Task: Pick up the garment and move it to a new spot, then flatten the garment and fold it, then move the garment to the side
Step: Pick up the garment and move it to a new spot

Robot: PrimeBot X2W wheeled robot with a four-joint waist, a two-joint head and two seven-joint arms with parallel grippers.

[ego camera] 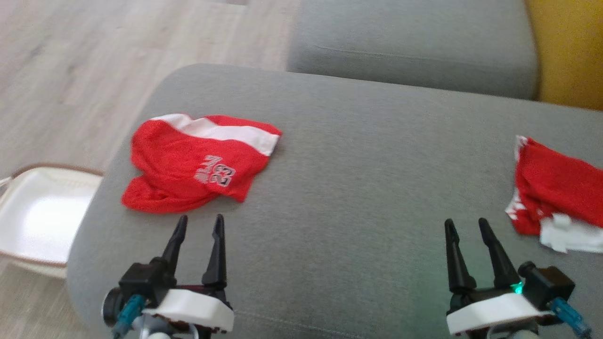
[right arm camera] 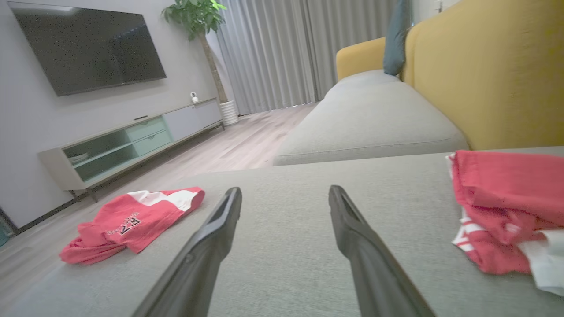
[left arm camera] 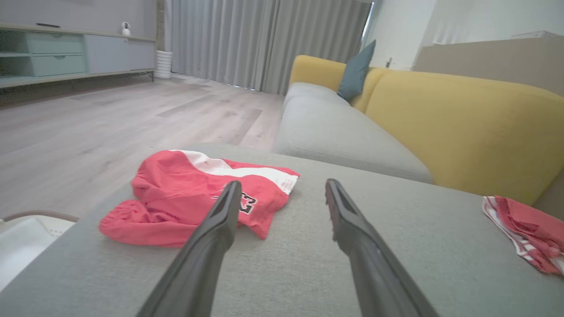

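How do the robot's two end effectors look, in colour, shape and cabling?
The left end effector and the right end effector look alike: two long black fingers tapering to points, on a rounded white housing. A black boxy module sits on each outer side, with a teal cable connector. A small green light glows on the right one.

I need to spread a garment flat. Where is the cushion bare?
The cushion is bare in the middle, between the numbered red garment and the crumpled red garment at the right edge, ahead of the right hand. Crowded: both ends.
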